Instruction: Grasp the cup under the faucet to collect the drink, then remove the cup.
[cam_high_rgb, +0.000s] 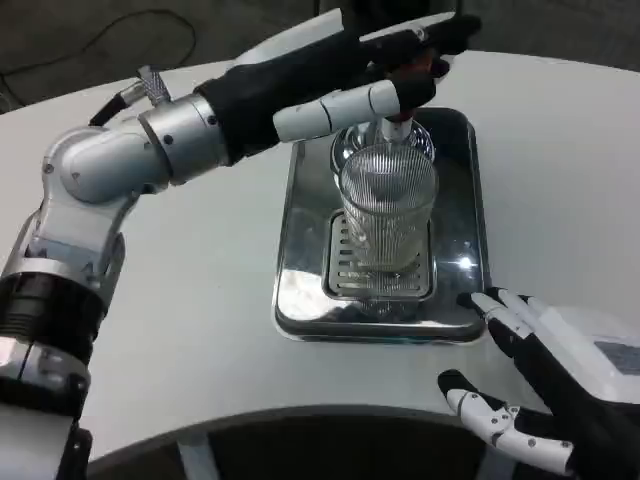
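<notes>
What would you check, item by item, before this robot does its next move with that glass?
1. Ribbed glass cup upright on the drain grate: ok.
2. Cup beneath the faucet: ok.
3. Left hand on the faucet top: ok.
4. Right hand gripping the cup: not ok; it rests near the metal tray, fingers spread.
5. Drink level in the cup: cannot tell.

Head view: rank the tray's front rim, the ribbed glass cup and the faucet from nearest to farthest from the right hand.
From the right hand, at lower right:
1. Tray front rim, just left of its fingertips.
2. Ribbed glass cup, standing on the tray's drain grate.
3. Faucet, above and behind the cup, under the left hand.
</notes>
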